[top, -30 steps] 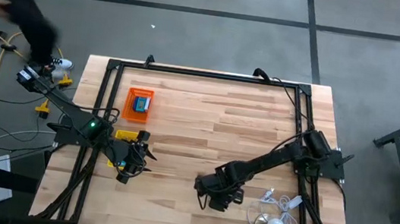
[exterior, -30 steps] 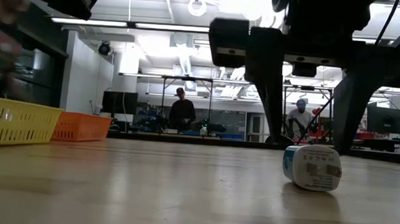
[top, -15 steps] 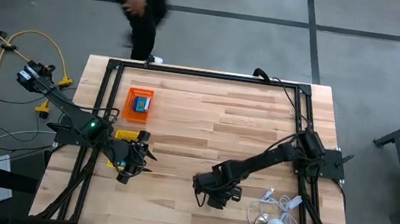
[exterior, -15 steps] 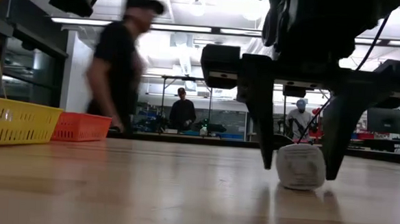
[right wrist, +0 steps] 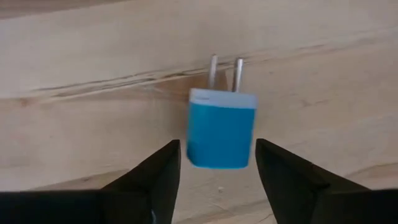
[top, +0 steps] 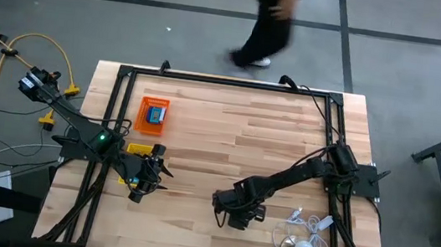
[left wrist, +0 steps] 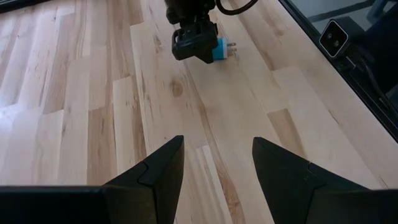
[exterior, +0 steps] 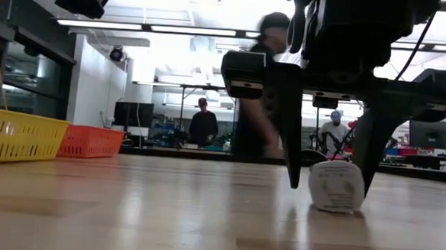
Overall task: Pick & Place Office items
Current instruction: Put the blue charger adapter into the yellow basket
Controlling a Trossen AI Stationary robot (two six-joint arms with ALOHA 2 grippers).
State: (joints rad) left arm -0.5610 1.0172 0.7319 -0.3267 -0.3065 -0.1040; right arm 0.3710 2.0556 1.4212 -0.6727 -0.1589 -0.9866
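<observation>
On the bench's near-right part, my right pincer (top: 236, 216) stands released astride the blue plug adapter (right wrist: 221, 134) lying flat between its fingers, so I judge the grasp is next: clench squarely, then lift.

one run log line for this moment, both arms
right end effector: open, straddling blue plug adapter on table | left end effector: open, idle near yellow tray | adapter not yet gripped
</observation>
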